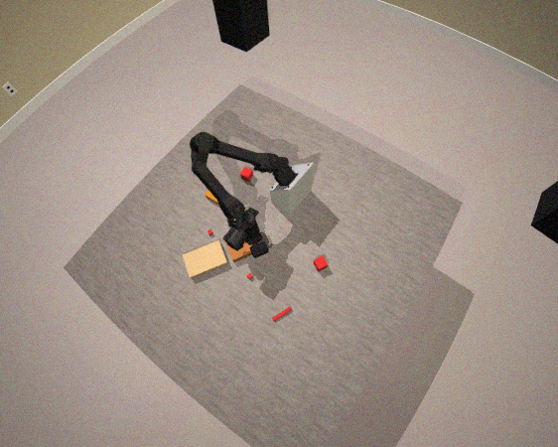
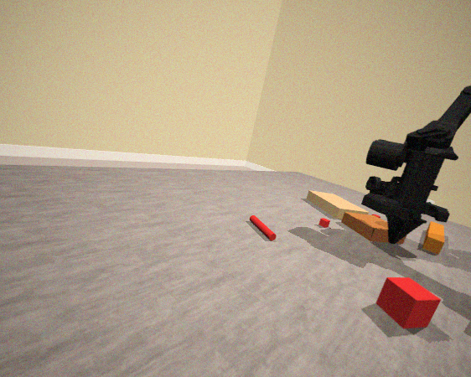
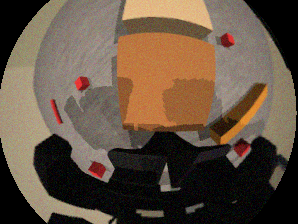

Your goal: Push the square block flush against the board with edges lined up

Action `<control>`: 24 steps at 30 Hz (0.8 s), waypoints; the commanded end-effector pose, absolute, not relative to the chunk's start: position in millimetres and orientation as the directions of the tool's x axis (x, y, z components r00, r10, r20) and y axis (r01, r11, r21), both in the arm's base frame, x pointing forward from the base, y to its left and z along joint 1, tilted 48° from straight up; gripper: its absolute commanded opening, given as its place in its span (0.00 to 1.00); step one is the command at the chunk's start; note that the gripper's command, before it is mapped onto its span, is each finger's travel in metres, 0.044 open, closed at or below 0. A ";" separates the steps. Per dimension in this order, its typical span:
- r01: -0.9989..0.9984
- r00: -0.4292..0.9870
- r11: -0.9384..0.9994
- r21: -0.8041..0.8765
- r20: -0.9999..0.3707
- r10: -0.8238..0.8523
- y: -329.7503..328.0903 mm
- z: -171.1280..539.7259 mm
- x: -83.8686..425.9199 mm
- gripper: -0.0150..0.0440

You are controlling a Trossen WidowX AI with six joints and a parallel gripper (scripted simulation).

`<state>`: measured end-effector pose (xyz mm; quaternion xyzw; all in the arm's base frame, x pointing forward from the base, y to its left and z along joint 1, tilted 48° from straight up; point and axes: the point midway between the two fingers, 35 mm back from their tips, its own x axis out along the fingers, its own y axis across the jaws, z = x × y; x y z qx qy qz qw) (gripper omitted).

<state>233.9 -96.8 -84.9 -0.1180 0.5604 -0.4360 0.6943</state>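
Note:
The tan board lies flat. The orange-brown square block lies flat beside it, one side facing the board and looking nearly parallel. A narrow strip shows between them in the top view; the wrist view does not show whether they touch. Their side edges look nearly in line in the wrist view. My gripper is shut and empty, low at the block's side away from the board. Contact with the block is not clear. The arm hides part of the block in the top view.
An orange bar lies near the block. Small red cubes lie on either side. Larger red blocks and a red stick lie farther out.

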 end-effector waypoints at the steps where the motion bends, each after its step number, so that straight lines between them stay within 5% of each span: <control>1: 0.486 0.000 0.588 -0.646 -0.673 -0.740 -100.6 -80.0 244.4 0.25; 24: 0.486 0.000 0.589 -0.646 -0.674 -0.739 -91.4 -90.1 223.5 0.25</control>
